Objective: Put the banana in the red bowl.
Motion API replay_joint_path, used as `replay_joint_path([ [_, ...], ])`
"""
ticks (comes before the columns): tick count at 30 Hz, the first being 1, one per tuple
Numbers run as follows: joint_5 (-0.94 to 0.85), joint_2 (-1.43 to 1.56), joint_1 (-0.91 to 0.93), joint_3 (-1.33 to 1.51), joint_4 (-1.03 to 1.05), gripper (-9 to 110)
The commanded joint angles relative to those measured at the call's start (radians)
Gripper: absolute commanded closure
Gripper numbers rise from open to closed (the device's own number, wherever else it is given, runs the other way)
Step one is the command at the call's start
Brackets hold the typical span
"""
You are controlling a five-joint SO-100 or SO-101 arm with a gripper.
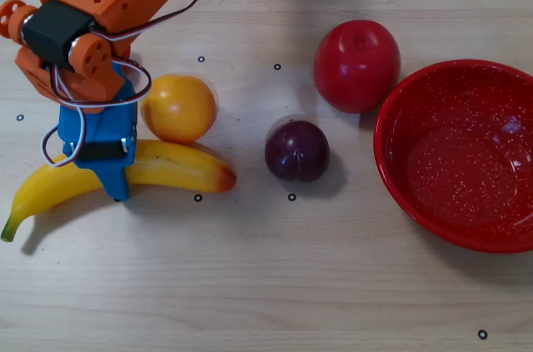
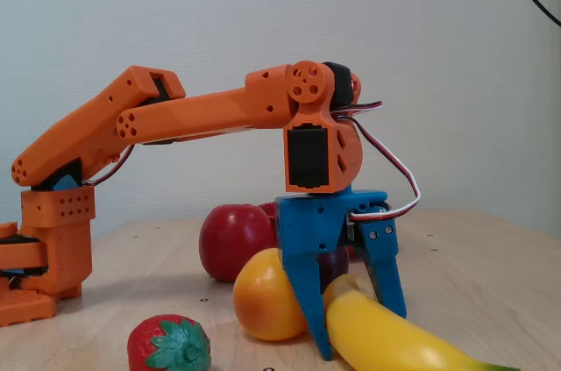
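Pale wooden desk (image 1: 275,285) fills the overhead view. On it the blue pincer (image 1: 117,173) comes straight down across the middle of the banana (image 1: 179,167), clamped on it, probably so the long fruit stays balanced when raised. The banana lies at the left, touching the orange fruit (image 1: 177,107). The red bowl (image 1: 398,171) waits empty at the far right, beyond the plum (image 1: 296,151) and apple (image 1: 356,65).

From the fixed view, both fingers (image 2: 301,301) press the banana (image 2: 386,340) from either side, low near the desk (image 2: 491,283); a strawberry (image 2: 169,344) sits in front.

light: bright, even | shadows: soft, short | glare: red bowl (image 1: 466,161) glints | focus: sharp
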Motion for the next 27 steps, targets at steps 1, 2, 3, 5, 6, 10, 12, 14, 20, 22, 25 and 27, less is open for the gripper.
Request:
replay_joint_path([
  [1,0.008,0.048,-0.025,-0.020,-0.005,101],
  [2,-0.005,0.048,-0.025,-0.026,0.002,101],
  [3,-0.020,0.051,-0.023,-0.032,0.005,101],
  [5,-0.061,0.061,-0.018,-0.055,0.017,101],
  [6,-0.075,0.069,-0.014,-0.067,0.025,101],
  [10,-0.143,0.112,0.002,-0.152,0.078,101],
  [12,-0.170,0.117,0.014,-0.242,0.140,101],
  [14,-0.196,0.135,0.025,-0.295,0.187,101],
  [20,-0.249,0.213,0.052,-0.350,0.230,101],
  [22,-0.258,0.250,0.060,-0.327,0.229,101],
  [25,-0.272,0.314,0.075,-0.273,0.219,101],
  [27,-0.288,0.364,0.092,-0.227,0.202,101],
])
